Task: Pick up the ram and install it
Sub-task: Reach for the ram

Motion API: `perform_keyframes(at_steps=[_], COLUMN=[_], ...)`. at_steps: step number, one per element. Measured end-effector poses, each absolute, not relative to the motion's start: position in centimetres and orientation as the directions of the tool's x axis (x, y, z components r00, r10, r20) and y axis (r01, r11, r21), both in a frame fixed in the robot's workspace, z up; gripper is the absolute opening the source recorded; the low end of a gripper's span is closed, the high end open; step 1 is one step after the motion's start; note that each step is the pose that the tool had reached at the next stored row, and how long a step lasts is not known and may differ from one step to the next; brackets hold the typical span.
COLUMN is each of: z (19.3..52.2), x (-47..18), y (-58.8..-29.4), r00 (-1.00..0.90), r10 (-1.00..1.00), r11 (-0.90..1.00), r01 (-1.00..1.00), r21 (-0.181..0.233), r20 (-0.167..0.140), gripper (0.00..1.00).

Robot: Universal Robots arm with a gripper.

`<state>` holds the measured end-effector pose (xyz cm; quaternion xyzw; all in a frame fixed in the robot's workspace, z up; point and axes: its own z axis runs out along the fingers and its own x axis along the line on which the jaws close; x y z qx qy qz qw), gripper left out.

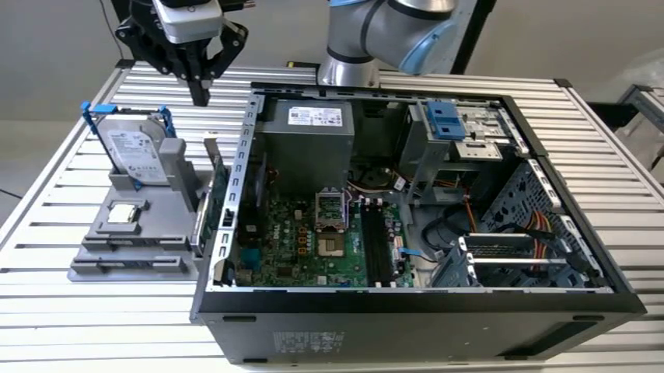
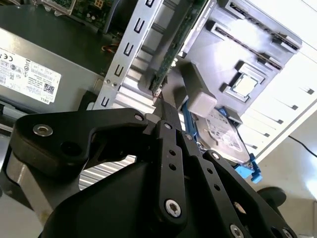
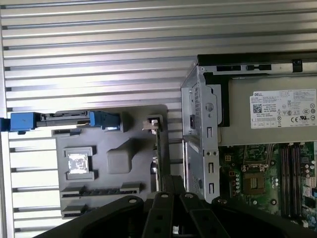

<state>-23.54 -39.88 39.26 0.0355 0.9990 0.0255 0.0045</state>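
Note:
The ram is a thin stick standing on edge in the long low slots at the grey holder's near end. In both wrist views the ram shows edge-on. My gripper hangs above the far end of the holder at the exterior view's upper left. Its black fingers point down, shut together with nothing between them. In both wrist views the gripper sits apart from the ram.
The holder also carries a silver hard drive with a blue-tabbed bracket and a small square processor chip. The open computer case lies at the exterior view's right, with long memory slots on its motherboard. All rest on a slatted metal table.

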Motion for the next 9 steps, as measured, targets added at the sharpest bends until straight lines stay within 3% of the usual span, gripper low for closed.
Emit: perform_keyframes(at_steps=[9], z=[39.26], x=[-24.36], y=[-39.88], r00=[-0.997], r10=[0.071], r11=[0.996], r01=[0.071], r21=[0.051], r20=[-0.007], gripper=[0.00])
